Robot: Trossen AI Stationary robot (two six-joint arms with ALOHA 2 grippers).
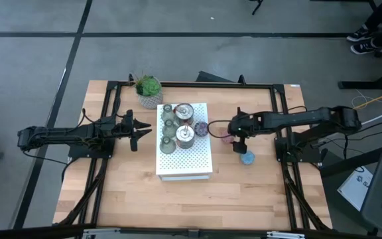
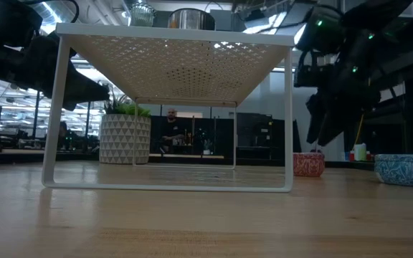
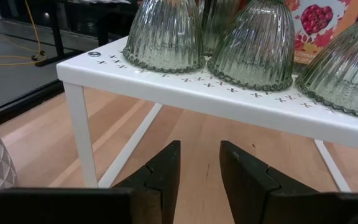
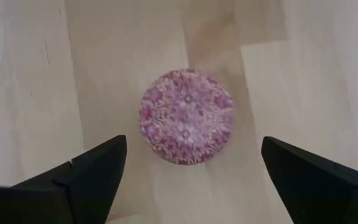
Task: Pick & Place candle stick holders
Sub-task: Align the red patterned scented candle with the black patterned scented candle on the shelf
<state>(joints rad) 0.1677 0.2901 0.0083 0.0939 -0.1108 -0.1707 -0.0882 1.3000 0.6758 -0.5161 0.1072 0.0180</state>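
Observation:
A pink patterned candle stick holder (image 4: 186, 117) stands on the wooden table, right of the white perforated box (image 1: 190, 162). My right gripper (image 4: 194, 171) hangs open above it, pointing steeply down, a finger on either side and clear of it. A blue holder (image 1: 247, 158) sits on the table nearer the front. On the box stand three olive-green glass holders (image 3: 166, 34), two silvery metal ones (image 1: 186, 136) and a purple one (image 1: 201, 127). My left gripper (image 3: 201, 168) waits at the box's left side, pointing level, its fingers a narrow gap apart.
A green plant in a white patterned pot (image 1: 149, 91) stands at the far edge, just behind the box's left corner. The box is a raised shelf on thin legs (image 2: 52, 115) with open space beneath. Bare wood lies toward the near edge.

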